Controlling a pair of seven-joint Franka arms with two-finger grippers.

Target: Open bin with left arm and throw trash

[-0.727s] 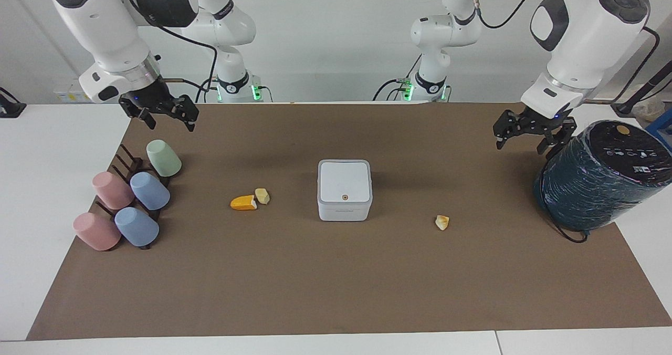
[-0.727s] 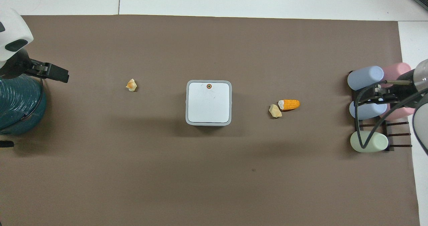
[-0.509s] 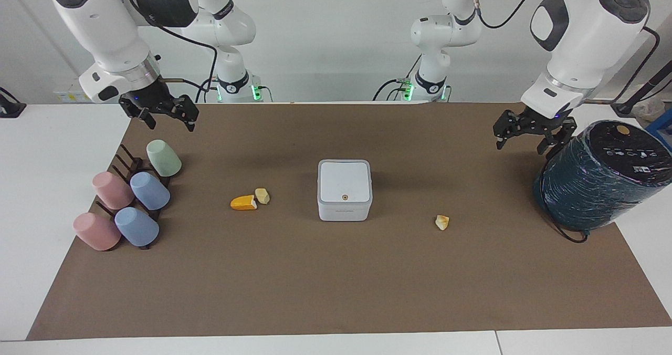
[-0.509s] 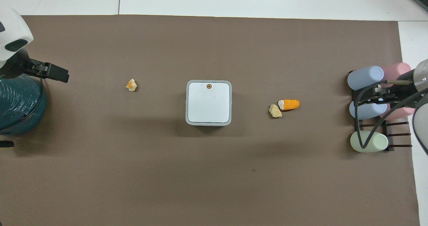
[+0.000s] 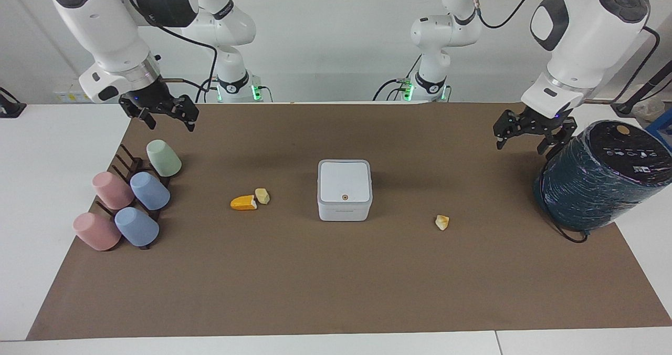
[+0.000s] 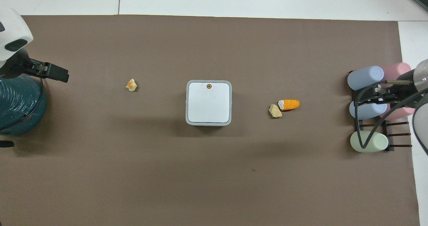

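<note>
**Three scraps on the mat, bin lid down, both grippers up and empty**

Three bits of trash lie on the brown mat (image 5: 336, 292) around the bin (image 5: 344, 189), none of them touching it. The bin stands at the middle of the mat with its flat lid closed; the small round button (image 6: 209, 86) sits at the lid's edge farthest from the robots.

Toward the right arm's end of the table, the orange wedge (image 5: 243, 202) lies flat, and a pale chunk (image 5: 262, 195) rests just beside it, between the wedge and the bin. Whether the two touch cannot be told. A second pale chunk (image 5: 442, 222) lies alone toward the left arm's end, well apart from the bin and slightly farther from the robots than it.

The left gripper (image 5: 527, 137) hangs in the air just beside the dark teal wrapped cylinder (image 5: 598, 179), over the mat's edge at that end. Its fingers are spread apart and hold nothing.

The right gripper (image 5: 169, 119) hangs over the middle of the mat's other end, above the rack (image 5: 128, 166) of cups. Its fingers are likewise spread, with nothing between them.

Five cups rest tilted on the rack: a green cup (image 5: 164, 158) nearest the robots, then a pink cup (image 5: 112, 189) and a blue cup (image 5: 150, 190), then another pink cup (image 5: 96, 231) and another blue cup (image 5: 137, 227) farthest from them.
</note>
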